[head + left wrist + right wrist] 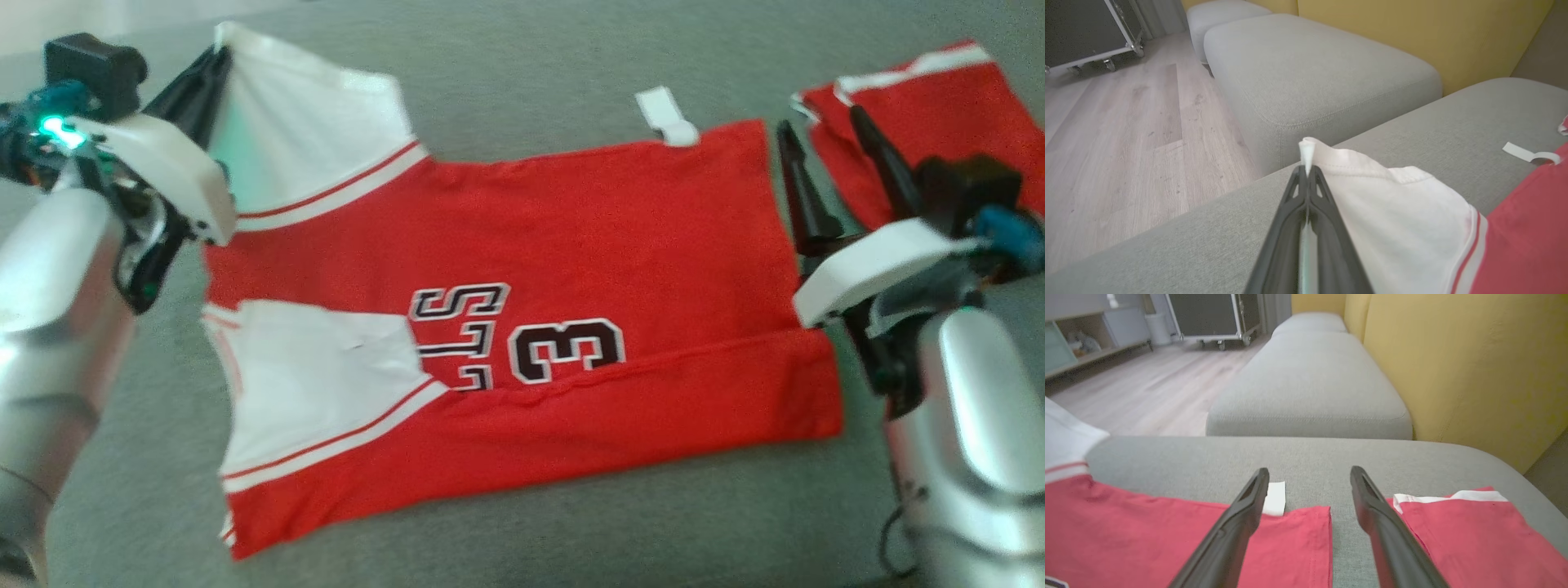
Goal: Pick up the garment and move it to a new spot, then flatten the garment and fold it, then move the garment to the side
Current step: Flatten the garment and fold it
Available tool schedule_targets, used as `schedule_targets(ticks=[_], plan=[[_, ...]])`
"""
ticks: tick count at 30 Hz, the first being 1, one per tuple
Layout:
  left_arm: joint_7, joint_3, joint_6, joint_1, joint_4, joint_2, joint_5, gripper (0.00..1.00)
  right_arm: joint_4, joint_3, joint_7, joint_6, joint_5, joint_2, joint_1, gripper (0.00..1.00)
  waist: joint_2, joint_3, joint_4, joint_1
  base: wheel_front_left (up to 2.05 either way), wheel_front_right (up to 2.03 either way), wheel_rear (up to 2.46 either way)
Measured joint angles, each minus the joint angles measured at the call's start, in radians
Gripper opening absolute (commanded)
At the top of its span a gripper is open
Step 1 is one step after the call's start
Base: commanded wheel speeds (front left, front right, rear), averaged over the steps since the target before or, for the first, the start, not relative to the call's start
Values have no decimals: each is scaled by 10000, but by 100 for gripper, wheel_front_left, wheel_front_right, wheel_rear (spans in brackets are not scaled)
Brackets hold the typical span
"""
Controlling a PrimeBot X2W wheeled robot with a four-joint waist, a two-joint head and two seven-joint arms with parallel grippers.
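Note:
The garment (571, 237) is a red jersey with white sleeves and a black "3", spread on the grey cushion (531, 57) with its near edge folded over. My left gripper (219, 55) is shut on the tip of the far white sleeve (1392, 220), which pokes out past the fingertips in the left wrist view and is lifted slightly. My right gripper (820, 131) hovers open above the jersey's right edge (1290, 539), nothing between its fingers (1241, 522). A white tag (665, 114) sticks out at the jersey's far edge.
A second red garment (931, 114) with white trim lies at the far right of the cushion. Another grey cushion (1310, 69) and a yellow wall (1453, 367) stand beyond. Wooden floor (1118, 134) and a black wheeled case (1081, 32) lie off the cushion's left edge.

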Motion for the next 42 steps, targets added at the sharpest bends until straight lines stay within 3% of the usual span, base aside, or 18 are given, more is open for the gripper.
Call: schedule_targets(ticks=[7,12,21,31,32,33,34,42], plan=[[-690,-529,0,568,-1455,-46,73,0,1935,412,2224,0,675,-1398,-1007,100,0,-327,1146,0,0,0,0],[-685,-1076,0,842,-2685,-10,174,0,3682,602,2842,0,761,-2176,-1719,100,0,-361,1846,0,0,0,0],[-443,-1323,105,1299,-4201,251,242,0,6063,911,2591,0,510,-2428,-2911,100,0,-96,2279,1,0,0,0],[-236,-1239,405,1291,-4798,558,48,0,7254,1808,2136,0,593,-2443,-4149,100,0,422,2330,1,0,0,0],[-234,-1237,445,1291,-4796,570,40,0,7346,1931,2140,0,708,-2424,-4266,95,0,472,2323,2,0,0,0],[-234,-1239,449,1292,-4780,573,40,0,7436,2092,2157,0,844,-2416,-4364,30,0,490,2311,4,0,0,0],[-234,-1235,464,1292,-4775,575,40,0,7497,2257,2167,0,949,-2416,-4438,0,0,494,2301,3,0,0,0],[-414,-924,940,1255,-4211,675,42,0,7752,2504,1225,0,1749,-2378,-4714,0,0,435,2028,0,0,0,0]])
